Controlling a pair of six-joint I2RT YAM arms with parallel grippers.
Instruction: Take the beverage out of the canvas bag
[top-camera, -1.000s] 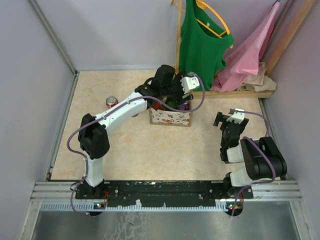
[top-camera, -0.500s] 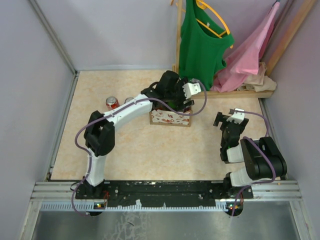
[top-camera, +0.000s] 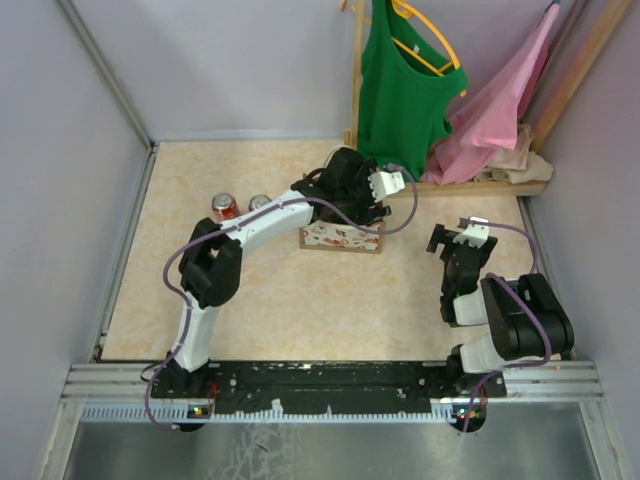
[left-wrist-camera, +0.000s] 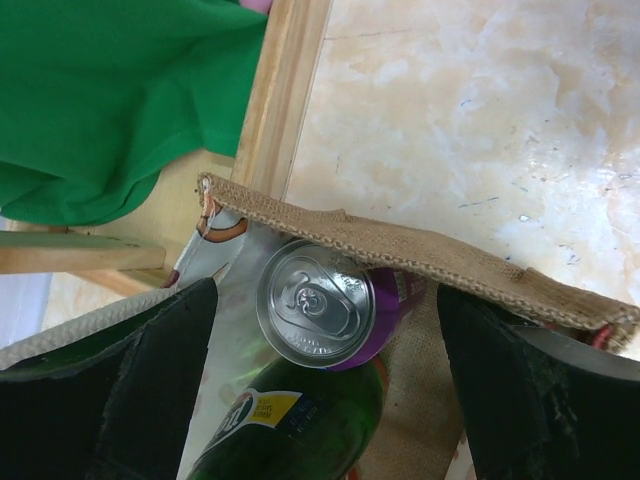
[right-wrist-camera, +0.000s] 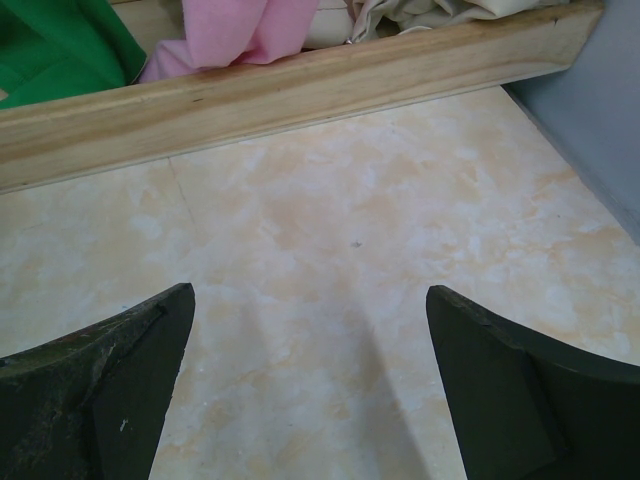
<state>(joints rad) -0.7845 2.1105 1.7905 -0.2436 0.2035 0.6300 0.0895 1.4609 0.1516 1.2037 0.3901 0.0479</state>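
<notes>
No word, brand or number can be read anywhere. In the left wrist view, the green bottle (left-wrist-camera: 310, 425) inside the canvas bag (left-wrist-camera: 430, 262) carries a yellow, white and blue label (left-wrist-camera: 255, 410), its lettering too small and blurred to make out. The lid of the purple can (left-wrist-camera: 320, 310) shows only illegible stamped marks. The red can (top-camera: 222, 205), far left, shows no legible print.

Robot lab enclosure, plain partition walls (top-camera: 60, 150), aluminium mounting rail (top-camera: 560, 381), marbled tabletop (top-camera: 290, 305)
</notes>
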